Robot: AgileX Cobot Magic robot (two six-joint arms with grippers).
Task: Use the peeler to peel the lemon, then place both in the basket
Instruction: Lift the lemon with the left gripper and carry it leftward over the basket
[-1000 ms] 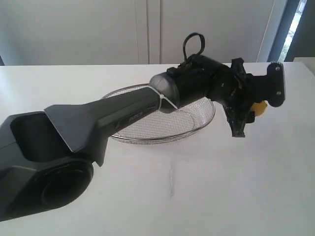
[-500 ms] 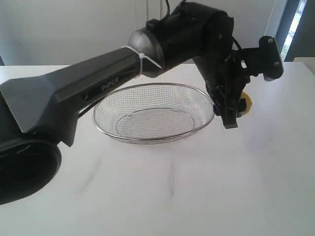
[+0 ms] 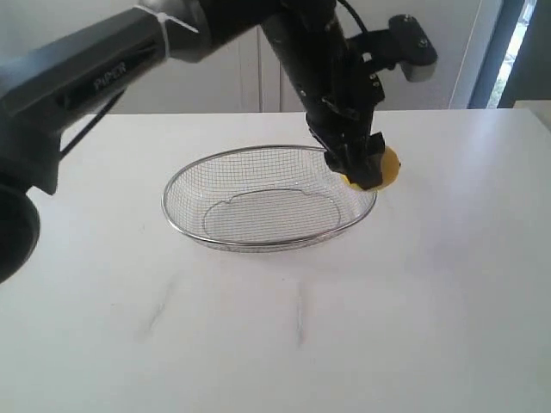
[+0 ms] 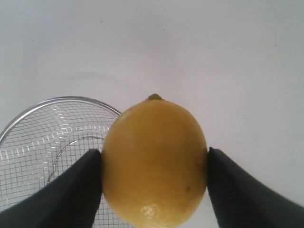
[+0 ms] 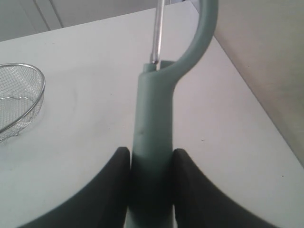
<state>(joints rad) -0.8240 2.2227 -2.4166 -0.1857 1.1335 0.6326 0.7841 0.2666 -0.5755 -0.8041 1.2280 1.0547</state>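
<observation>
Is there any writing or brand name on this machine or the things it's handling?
"PIPER": pale letters on the grey link of the left arm, slightly blurred.
No text shows on the lemon, the peeler or the basket.

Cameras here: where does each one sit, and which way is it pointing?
Exterior view: off the arms, looking down over the table at the basket; the left arm reaches across, left gripper on the lemon.
Left wrist view: on that arm, looking along its fingers at the lemon.
Right wrist view: on the other arm, looking along the right gripper holding the peeler.
Shared: all three show the basket; exterior and left wrist share the lemon.
</observation>
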